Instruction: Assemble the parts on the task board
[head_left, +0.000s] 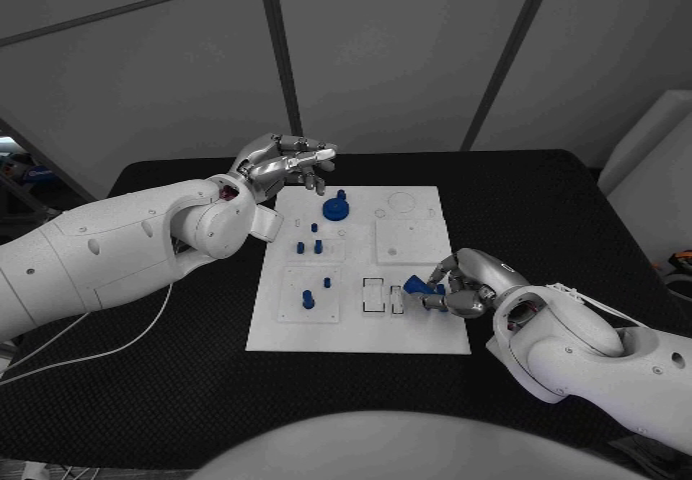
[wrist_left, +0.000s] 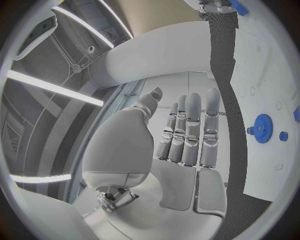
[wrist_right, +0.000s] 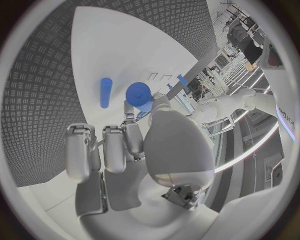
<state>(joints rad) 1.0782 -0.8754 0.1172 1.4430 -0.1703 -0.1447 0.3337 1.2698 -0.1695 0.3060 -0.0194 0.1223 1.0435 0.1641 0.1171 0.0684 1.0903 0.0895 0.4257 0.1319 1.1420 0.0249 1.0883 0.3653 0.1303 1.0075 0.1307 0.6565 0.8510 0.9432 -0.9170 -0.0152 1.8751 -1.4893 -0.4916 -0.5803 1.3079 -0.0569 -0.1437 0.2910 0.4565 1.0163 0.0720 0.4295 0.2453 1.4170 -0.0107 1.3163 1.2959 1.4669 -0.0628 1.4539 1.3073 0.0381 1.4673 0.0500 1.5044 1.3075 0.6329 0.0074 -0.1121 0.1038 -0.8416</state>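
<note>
The white task board (head_left: 418, 335) lies mid-table. A blue gear (head_left: 336, 208) stands near its far edge, and several small blue pegs (head_left: 307, 297) stand on its left half. My right hand (head_left: 469, 287) is above the board's right side and pinches a blue part (head_left: 421, 287) between thumb and finger, just right of two dark slots (head_left: 385, 296). In the right wrist view the round blue part (wrist_right: 140, 93) sits at my fingertips (wrist_right: 128, 107), with a blue peg (wrist_right: 106, 92) beside it. My left hand (head_left: 289, 160) hovers over the board's far left corner, fingers (wrist_left: 187, 125) straight and empty; the gear (wrist_left: 261, 128) lies below them.
The black table (head_left: 173, 370) surrounds the board, with bare room at the front and left. A thin cable (head_left: 101, 345) trails off the left edge. A white object (head_left: 649, 150) stands past the table's far right corner.
</note>
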